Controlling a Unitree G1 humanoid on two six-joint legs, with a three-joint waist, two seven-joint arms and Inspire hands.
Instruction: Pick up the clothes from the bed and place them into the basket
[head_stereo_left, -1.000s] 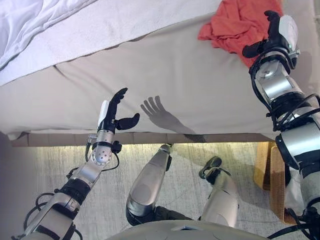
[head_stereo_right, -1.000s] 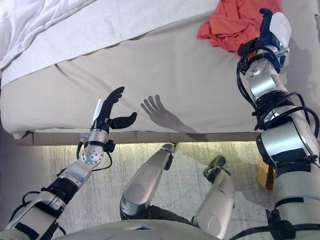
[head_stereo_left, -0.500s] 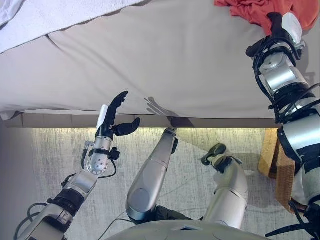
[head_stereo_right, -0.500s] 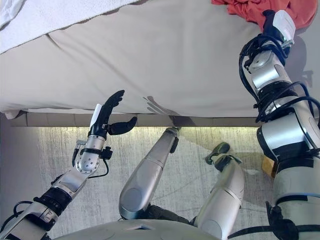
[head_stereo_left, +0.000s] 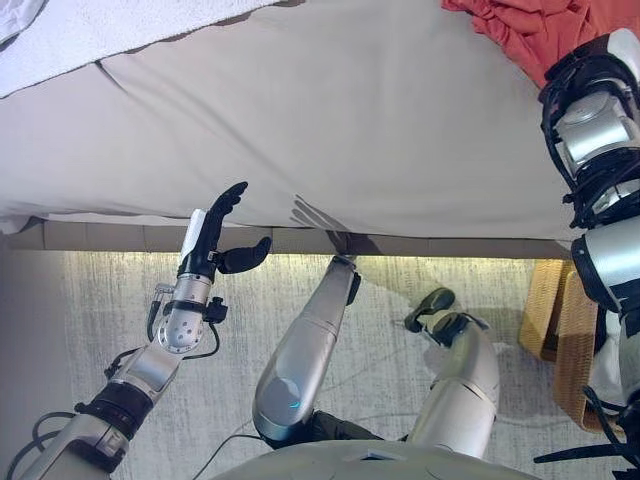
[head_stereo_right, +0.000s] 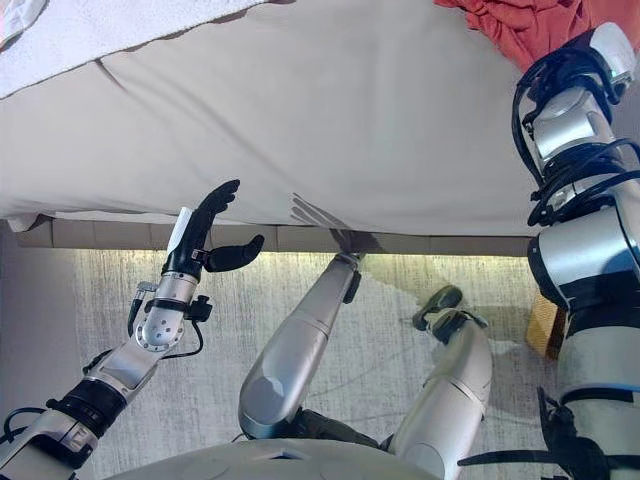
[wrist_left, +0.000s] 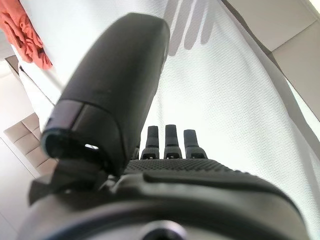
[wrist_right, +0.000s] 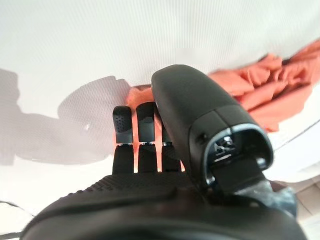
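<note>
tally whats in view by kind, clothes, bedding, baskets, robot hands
clothes: 1, the orange garment on the bed
bedding: 2, beige sheet and white blanket
baskets: 2, wicker baskets on the floor
robot hands: 2, left hand open, right hand closing by the garment
total: 7

White quilt at the bed's far corner; pale rug below.

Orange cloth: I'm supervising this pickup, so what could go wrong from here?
The right hand is closing over the orange cloth's edge, so it might catch only a fold, or the sheet. The basket stands low beside the bed, so a loose cloth might drop short of it.
</note>
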